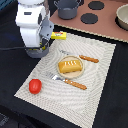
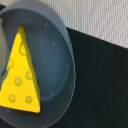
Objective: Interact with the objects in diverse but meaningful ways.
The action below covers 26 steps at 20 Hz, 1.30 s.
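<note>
Yellow cheese wedge [image 2: 20, 75] with round dimples lies flat inside grey saucepan [image 2: 57, 47], seen from straight above. Wedge tip touches or nearly touches pan wall; wide end near opposite rim. Pan sits partly on light woven placemat [image 2: 95, 17], partly over black tabletop [image 2: 102, 85]. Gripper finger partly visible at left edge.

placemat [image 1: 95, 75] striped, beige, on dark desk [image 1: 115, 100] | plate [image 1: 86, 70] near mat ctr | knife [image 1: 82, 58] wood handle, far side of plate | fork [image 1: 67, 81] wood handle, near side | toy stovetop [image 1: 100, 22] w/ black burners, behind mat
</note>
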Tool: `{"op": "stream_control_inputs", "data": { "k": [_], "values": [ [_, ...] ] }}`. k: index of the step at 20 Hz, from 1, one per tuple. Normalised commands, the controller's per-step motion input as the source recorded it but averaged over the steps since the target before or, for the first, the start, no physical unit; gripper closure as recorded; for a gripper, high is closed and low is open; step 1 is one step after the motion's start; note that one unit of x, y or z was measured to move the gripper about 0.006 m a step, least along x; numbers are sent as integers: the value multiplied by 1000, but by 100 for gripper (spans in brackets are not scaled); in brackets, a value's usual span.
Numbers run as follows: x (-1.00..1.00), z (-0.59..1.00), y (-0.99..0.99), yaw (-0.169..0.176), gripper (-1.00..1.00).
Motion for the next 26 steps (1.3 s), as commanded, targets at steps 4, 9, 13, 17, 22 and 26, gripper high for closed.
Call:
{"op": "stream_control_inputs", "data": {
  "k": [4,9,13,17,22,26],
  "values": [
    [-152,-149,-232,-136,-100],
    [-335,-151,-58,-132,-100],
    [-525,-215,-21,-73,-100],
    [-540,-267,-27,-54,-100],
    [-562,-304,-50,-49,-100],
    [-348,-239,-7,-66,-100]
  ]
}}
